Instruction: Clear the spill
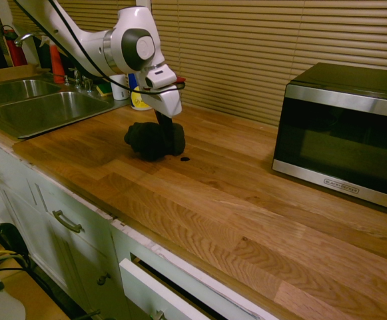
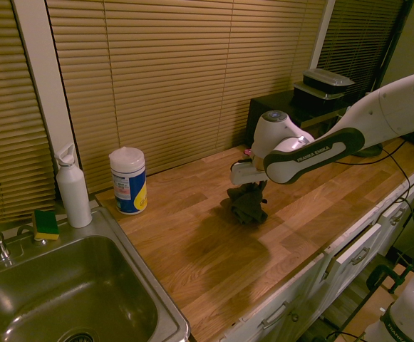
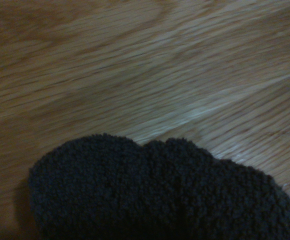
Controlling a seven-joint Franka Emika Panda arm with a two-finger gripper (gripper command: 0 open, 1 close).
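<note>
A bunched dark cloth rests on the wooden counter, and my gripper is shut on its top, pressing it down. Just to the cloth's right on the wood lies one small dark blotch of the spill; any others are hidden under the cloth. From the other side the cloth hangs bunched below the gripper. The wrist view shows the fuzzy dark cloth against bare wood grain.
A steel sink lies at the counter's left end, with a wipes canister, a white bottle and a sponge behind it. A microwave stands to the right. Drawers run under the front edge.
</note>
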